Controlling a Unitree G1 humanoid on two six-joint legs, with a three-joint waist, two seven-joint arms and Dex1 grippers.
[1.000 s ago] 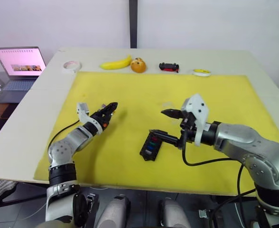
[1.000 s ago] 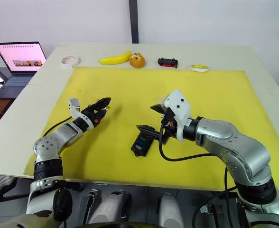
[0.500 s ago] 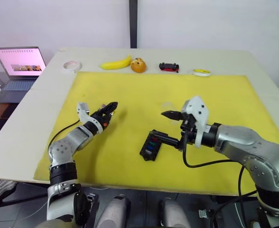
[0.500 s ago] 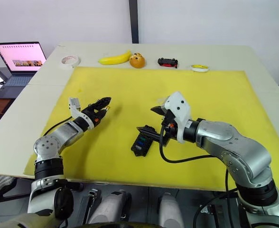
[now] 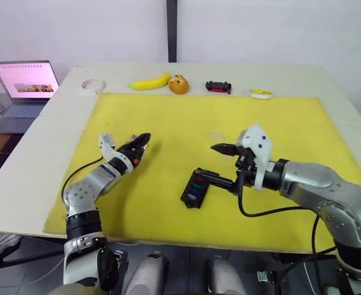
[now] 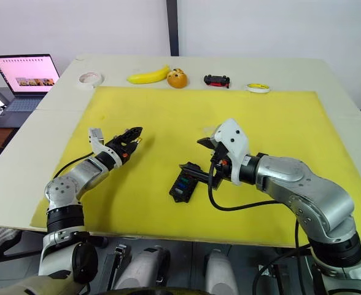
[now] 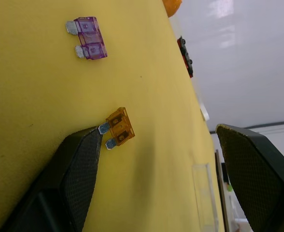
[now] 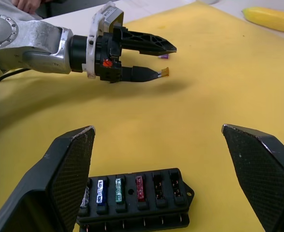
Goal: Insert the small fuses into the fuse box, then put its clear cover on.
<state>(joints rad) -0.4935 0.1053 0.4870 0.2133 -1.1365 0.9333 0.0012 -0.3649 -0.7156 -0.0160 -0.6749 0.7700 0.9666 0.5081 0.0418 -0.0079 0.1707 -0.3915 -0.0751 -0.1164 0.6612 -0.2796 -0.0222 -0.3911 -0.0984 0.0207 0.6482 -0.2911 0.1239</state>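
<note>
Fuse box point(image 8: 134, 203) lay on yellow mat point(image 5: 168, 117) w/ blue, green, red fuses seated, just below R gripper point(image 5: 220, 165), fingers wide apart. L gripper point(image 7: 156, 164) also spread, one fingertip touching orange fuse point(image 7: 119, 127); purple fuse point(image 7: 88, 37) nearby. Clear cover point(image 7: 203, 193) farther along mat.

1. Setting: lab or test room, with plain white walls.
2. White table point(image 5: 39, 147) covered by yellow mat point(image 5: 168, 117).
3. Open laptop point(image 5: 22, 86) on side desk beside table; assorted test props along far edge.
</note>
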